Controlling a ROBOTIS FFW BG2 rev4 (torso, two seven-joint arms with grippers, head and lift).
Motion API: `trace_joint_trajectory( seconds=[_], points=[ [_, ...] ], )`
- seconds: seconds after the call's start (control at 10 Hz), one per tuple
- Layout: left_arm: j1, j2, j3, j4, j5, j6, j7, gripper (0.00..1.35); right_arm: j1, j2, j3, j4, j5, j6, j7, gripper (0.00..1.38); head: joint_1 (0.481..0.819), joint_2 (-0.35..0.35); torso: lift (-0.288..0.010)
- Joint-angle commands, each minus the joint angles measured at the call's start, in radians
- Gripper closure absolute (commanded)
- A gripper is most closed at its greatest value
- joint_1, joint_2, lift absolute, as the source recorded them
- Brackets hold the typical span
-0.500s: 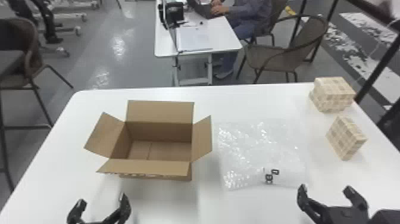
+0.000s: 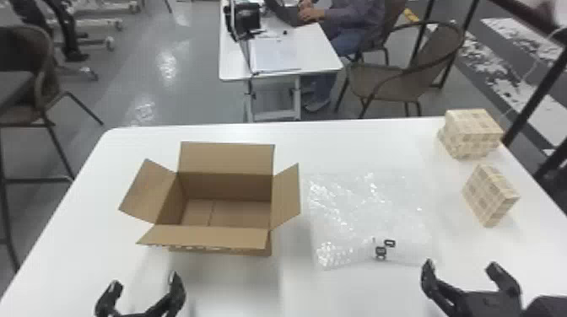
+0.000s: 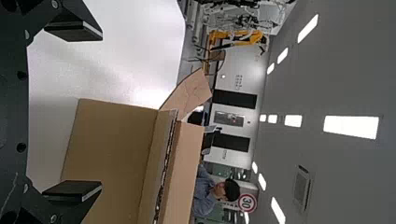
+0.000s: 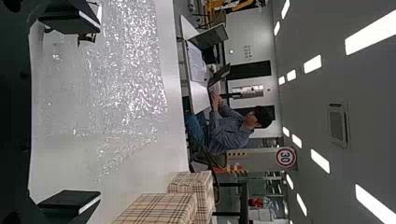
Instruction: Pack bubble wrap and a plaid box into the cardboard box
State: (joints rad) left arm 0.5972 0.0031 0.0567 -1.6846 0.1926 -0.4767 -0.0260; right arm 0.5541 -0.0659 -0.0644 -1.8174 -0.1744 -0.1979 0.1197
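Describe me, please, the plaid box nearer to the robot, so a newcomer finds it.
On the white table, go right from the open cardboard box, past the bubble wrap. There sits the beige plaid box, closer to the right hand than its plaid neighbour at the far corner.

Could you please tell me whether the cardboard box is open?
The cardboard box is open: its flaps spread outward, baring its bottom.

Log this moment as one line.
cardboard box open, empty; bubble wrap flat on table; plaid boxes at table's right; left gripper open, empty; right gripper open, empty
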Motion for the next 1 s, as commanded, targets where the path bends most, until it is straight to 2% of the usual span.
trace_joint_trajectory(
  seconds=[0.0,0.4,0.5,0.7,0.8,0.9],
  points=[
    [-0.002,-0.006,0.0,0.005,0.004,-0.005,0.0,0.17,0.001,0.0,0.0,0.003,-0.002,0.0,0.0,0.06,0.695,0.032,-0.11],
    [-0.002,-0.006,0.025,-0.004,0.047,-0.019,0.0,0.2,0.003,-0.002,0.0,0.003,-0.01,0.0,0.002,0.06,0.695,0.04,-0.11],
    [0.0,-0.006,0.046,-0.023,0.077,-0.011,0.0,0.22,0.003,-0.002,0.0,0.004,-0.011,0.0,0.002,0.06,0.695,0.05,-0.11],
    [0.006,-0.006,0.129,-0.118,0.06,0.058,0.0,0.24,0.001,-0.002,0.0,0.006,-0.013,0.0,0.006,0.07,0.695,0.08,-0.11],
    [-0.01,-0.006,0.167,-0.148,0.091,0.102,-0.032,0.28,0.0,-0.002,0.0,0.009,-0.016,0.0,0.009,0.07,0.695,0.107,-0.11],
    [-0.062,-0.006,0.232,-0.164,0.111,0.187,-0.155,0.31,0.0,-0.002,0.0,0.01,-0.017,0.0,0.011,0.07,0.695,0.134,-0.11]
  ],
)
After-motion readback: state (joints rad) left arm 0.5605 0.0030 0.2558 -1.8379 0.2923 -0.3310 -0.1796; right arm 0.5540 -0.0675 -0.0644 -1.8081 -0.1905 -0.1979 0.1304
